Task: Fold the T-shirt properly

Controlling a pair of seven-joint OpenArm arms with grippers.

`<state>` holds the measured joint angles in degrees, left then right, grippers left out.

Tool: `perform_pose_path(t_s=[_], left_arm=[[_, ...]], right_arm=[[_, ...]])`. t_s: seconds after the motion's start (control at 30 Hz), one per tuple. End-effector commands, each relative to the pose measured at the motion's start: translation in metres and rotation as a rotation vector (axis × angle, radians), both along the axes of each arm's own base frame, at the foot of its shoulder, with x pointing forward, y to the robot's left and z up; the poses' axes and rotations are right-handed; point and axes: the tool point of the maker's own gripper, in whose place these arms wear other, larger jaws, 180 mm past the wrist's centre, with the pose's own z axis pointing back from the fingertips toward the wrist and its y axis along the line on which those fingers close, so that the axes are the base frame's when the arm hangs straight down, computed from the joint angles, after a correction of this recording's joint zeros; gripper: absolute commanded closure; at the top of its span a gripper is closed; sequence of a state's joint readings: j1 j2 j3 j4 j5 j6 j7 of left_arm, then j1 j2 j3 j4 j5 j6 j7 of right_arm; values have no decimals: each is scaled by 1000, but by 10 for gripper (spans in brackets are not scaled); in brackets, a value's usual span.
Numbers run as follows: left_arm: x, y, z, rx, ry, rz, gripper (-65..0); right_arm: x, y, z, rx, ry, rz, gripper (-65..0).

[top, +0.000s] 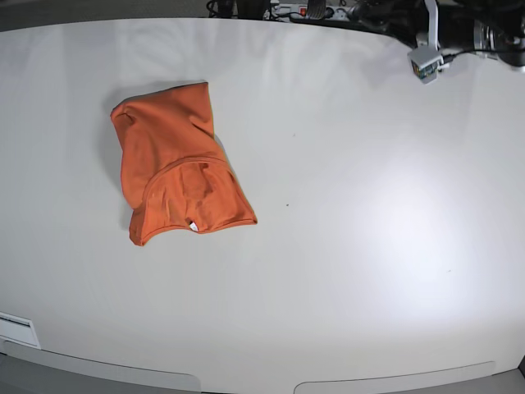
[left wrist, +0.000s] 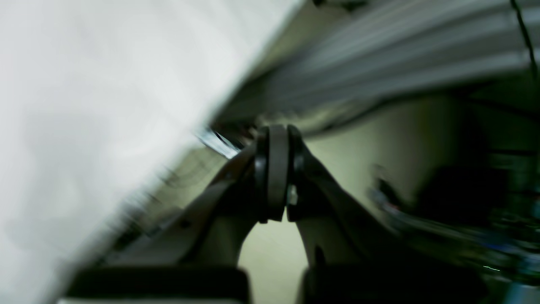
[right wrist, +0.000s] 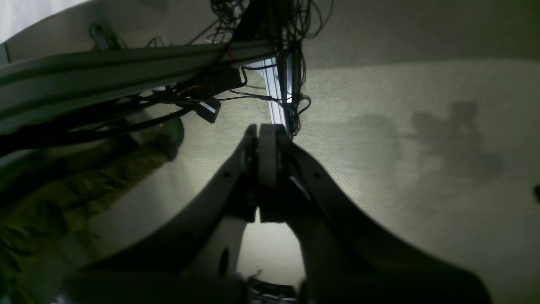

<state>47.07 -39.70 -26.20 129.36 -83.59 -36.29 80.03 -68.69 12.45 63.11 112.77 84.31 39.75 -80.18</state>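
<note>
The T-shirt (top: 176, 176) lies bunched on the table (top: 353, 246), in the left half of the base view, nearer the far edge than the near one — nothing touches it. Above the table's far right corner hangs a gripper's small camera (top: 426, 64) among cables (top: 459, 20).

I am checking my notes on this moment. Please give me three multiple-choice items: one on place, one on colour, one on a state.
1. Where on the white table does the thin orange T-shirt lie in the base view?
A. left part
B. right part
C. near edge
2. Which colour is the small tag on it?
A. black
B. white
C. blue
3. How stands the left gripper?
A. wide open
B. shut on cloth
C. shut, empty

A: the shirt lies left of centre.
B: a white speck shows at the hem.
C: the jaws meet with nothing between.
</note>
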Motion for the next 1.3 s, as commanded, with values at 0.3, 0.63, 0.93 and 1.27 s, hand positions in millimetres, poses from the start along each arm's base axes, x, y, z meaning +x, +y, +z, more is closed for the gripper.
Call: perform_pose_path(t_s=[0.3, 0.63, 0.93, 1.27], left_arm=[[-123, 18, -23, 106, 398, 65, 0], [-164, 36, -109, 174, 624, 299, 0], [-150, 39, -216, 248, 686, 442, 0], [-86, 25, -294, 232, 524, 653, 0]], right_arm=[[-54, 10, -16, 114, 152, -107, 0], [-88, 61, -102, 205, 354, 91, 0], [-71, 103, -196, 211, 329, 211, 0], [-48, 139, -268, 214, 286, 360, 0]])
